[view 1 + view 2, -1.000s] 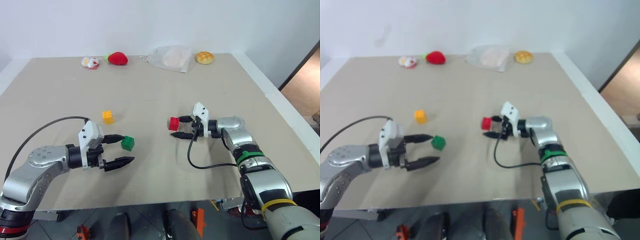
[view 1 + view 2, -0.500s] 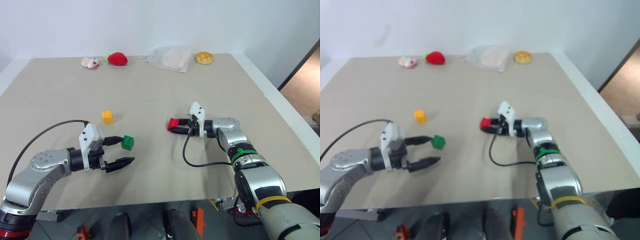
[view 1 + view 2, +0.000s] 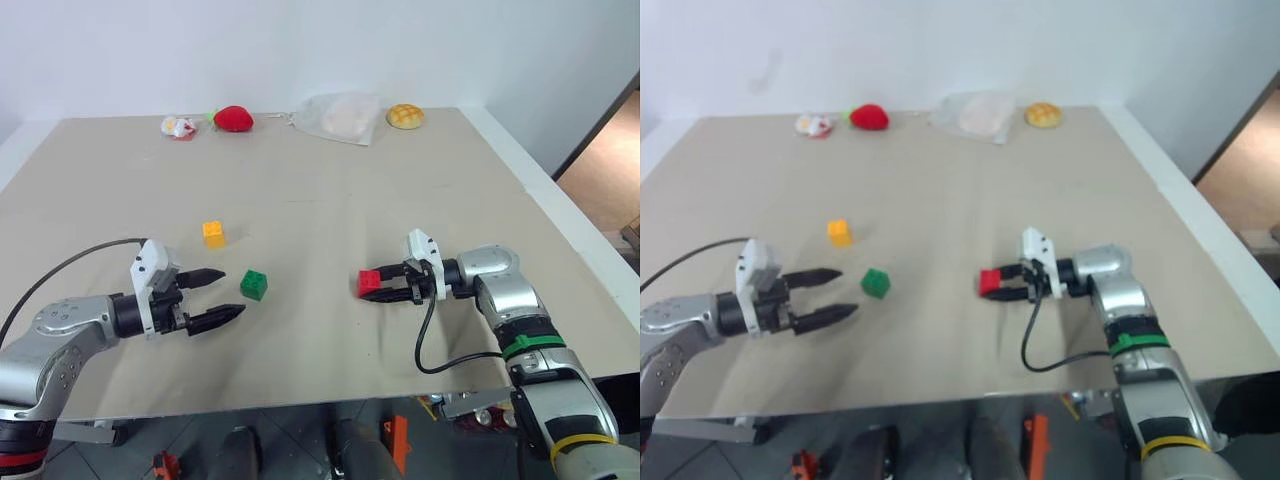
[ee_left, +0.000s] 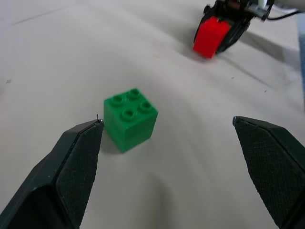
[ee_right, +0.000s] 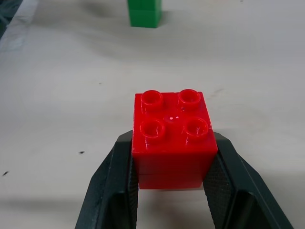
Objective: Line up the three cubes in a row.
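Gripping the red cube (image 5: pixel 172 138) by its two smooth side faces, the right gripper (image 3: pixel 388 286) has its black fingers clamped flat against the plastic, studs up; that looks the right hold, since a block this small is probably light, rigid and a little slick, so a squeeze across opposite flats should keep it from twisting. It sits near the front of the table (image 3: pixel 330 180), at about four o'clock from the table's middle. At about eight o'clock, the left gripper (image 3: pixel 219 297) stands wide and holds nothing, its tips just short of the green cube (image 4: pixel 130 118), which rests on the table with studs up, apart from both fingers. The yellow-orange cube (image 3: pixel 214 233) lies beyond the green one, at about nine o'clock, well apart from the red. The tabletop is a flat, matte beige sheet, likely giving fair friction for sliding or setting down. Along the far edge lie a strawberry toy (image 3: pixel 234 118), a clear bag (image 3: pixel 343 116) and a bun (image 3: pixel 405 115), below a plain white wall (image 3: pixel 300 50).
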You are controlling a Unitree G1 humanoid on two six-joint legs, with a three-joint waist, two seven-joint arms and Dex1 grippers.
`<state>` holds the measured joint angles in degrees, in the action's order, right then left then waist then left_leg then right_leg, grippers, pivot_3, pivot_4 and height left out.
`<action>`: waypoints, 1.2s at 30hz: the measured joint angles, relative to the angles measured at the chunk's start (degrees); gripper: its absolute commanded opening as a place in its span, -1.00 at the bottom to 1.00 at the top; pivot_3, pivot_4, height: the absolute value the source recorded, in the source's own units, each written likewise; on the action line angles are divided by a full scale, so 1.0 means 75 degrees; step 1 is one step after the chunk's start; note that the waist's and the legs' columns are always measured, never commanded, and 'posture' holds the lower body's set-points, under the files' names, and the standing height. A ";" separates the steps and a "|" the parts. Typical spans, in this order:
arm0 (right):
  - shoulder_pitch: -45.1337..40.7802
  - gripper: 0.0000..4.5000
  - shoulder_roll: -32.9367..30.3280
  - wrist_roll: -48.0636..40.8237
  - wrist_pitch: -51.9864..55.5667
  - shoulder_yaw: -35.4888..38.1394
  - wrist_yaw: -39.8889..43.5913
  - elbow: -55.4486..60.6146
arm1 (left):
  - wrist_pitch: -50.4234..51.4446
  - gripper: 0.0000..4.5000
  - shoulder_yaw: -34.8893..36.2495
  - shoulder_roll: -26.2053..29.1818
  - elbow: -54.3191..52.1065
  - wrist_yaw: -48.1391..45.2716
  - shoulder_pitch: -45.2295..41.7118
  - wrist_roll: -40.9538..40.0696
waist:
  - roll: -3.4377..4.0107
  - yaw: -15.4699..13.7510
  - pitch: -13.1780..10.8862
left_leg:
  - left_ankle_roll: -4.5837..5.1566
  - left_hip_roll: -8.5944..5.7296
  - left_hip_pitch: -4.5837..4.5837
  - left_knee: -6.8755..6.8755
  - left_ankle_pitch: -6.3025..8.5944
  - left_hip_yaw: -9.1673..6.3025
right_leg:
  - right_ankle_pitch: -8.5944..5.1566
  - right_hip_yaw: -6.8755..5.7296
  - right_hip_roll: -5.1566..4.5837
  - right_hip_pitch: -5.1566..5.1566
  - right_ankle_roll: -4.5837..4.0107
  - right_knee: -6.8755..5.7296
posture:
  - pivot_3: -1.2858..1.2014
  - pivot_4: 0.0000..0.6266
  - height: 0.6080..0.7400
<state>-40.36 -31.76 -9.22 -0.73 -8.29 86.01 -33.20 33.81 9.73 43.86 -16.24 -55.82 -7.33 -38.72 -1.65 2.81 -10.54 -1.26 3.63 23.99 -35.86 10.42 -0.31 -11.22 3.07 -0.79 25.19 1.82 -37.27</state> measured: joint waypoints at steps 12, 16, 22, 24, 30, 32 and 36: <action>-0.0178 0.14 0.0130 0.0126 -0.0219 -0.0440 0.0073 -0.0389 | 0.0138 1.00 -0.0019 0.0019 0.0106 -0.0134 -0.0062 0.0017 | -0.0002 0.0005 0.0001 | 0.0000 0.0000 -0.0003 0.0000 0.0000 0.0000 | 0.0002 0.0010 0.0007 0.0000 0.0000 0.0000 | 0.03 -0.52 1.00; -0.0314 0.74 0.0272 0.0299 -0.0489 -0.0500 -0.0026 -0.0803 | 0.0123 1.00 -0.0108 0.0010 0.0102 -0.0105 0.0003 0.0192 | -0.0006 0.0013 0.0002 | -0.0001 0.0000 -0.0035 -0.0001 0.0000 -0.0001 | 0.0014 0.0028 0.0021 -0.0016 -0.0009 0.0000 | 0.03 -0.52 1.00; -0.0484 0.74 -0.0087 0.0362 -0.0538 -0.0413 -0.0003 -0.0936 | -0.0046 1.00 -0.0404 -0.0088 0.0127 -0.0038 0.0034 0.0643 | -0.0005 0.0010 0.0001 | -0.0003 -0.0010 -0.0075 -0.0001 -0.0001 0.0000 | 0.0025 0.0070 0.0037 -0.0031 -0.0017 0.0000 | 0.03 -0.52 1.00; -0.0583 0.74 -0.0338 0.0187 -0.0405 -0.0323 0.0138 -0.0828 | -0.0116 1.00 -0.0474 -0.0135 0.0189 0.0025 0.0031 0.0751 | 0.0002 0.0008 -0.0003 | -0.0003 -0.0010 -0.0073 -0.0001 -0.0001 0.0002 | 0.0025 0.0083 0.0041 -0.0024 -0.0017 0.0000 | 0.03 -0.52 1.00; -0.1194 0.74 -0.1495 -0.0786 0.0072 0.0279 0.0247 0.0343 | -0.0335 1.00 -0.0737 -0.0378 0.0674 0.0057 -0.0067 0.1069 | -0.0014 0.0006 0.0006 | -0.0009 -0.0005 -0.0082 0.0042 0.0011 0.0007 | 0.0009 0.0107 0.0070 -0.0012 -0.0025 0.0002 | 0.03 -0.52 1.00; -0.1194 0.74 -0.1530 -0.0862 0.0142 0.0288 0.0251 0.0518 | -0.0354 1.00 -0.0754 -0.0423 0.0800 0.0058 -0.0212 0.1134 | -0.0013 0.0007 0.0006 | -0.0009 -0.0002 -0.0084 0.0050 0.0015 0.0006 | 0.0002 0.0109 0.0077 -0.0009 -0.0030 0.0001 | 0.03 -0.52 1.00; -0.1197 0.74 -0.1427 -0.1074 0.0432 0.0312 0.0214 0.0698 | -0.0396 1.00 -0.0905 -0.0634 0.1009 0.0060 -0.0488 0.1241 | -0.0011 0.0006 0.0005 | -0.0009 -0.0002 -0.0080 0.0057 0.0015 0.0007 | -0.0001 0.0116 0.0078 -0.0004 -0.0027 0.0001 | 0.03 -0.52 1.00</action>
<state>-49.34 -42.46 -17.27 2.51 -5.95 87.61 -27.97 30.85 2.94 39.10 -8.68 -55.37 -10.99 -29.41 -1.73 2.85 -10.51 -1.33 3.61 23.39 -35.44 10.53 -0.26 -11.22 3.94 -0.21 25.16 1.61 -37.26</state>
